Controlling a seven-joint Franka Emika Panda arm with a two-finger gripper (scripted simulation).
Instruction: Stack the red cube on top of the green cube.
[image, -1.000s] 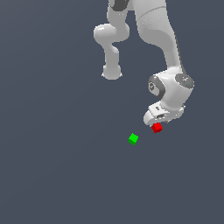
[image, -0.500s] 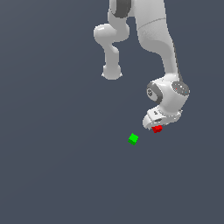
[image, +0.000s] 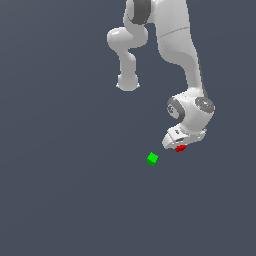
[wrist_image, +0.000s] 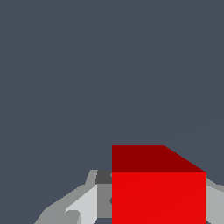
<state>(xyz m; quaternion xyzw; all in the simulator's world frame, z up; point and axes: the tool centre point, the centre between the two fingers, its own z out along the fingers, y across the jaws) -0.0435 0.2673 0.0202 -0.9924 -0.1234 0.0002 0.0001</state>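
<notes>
One tiny bright red cube (wrist_image: 158, 192) sits pinched in the white pincer (image: 178, 145), near the tiny bright green cube (image: 152, 159).

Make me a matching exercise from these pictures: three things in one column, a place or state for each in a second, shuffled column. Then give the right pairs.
Things:
1. red cube
2. green cube
3. pincer

Places or states:
A. alone on the floor, touching nothing
B. white, at the end of the arm, lowered over a cube
C. between the fingers, filling the wrist view's foreground

Pairs: 1-C, 2-A, 3-B
</notes>
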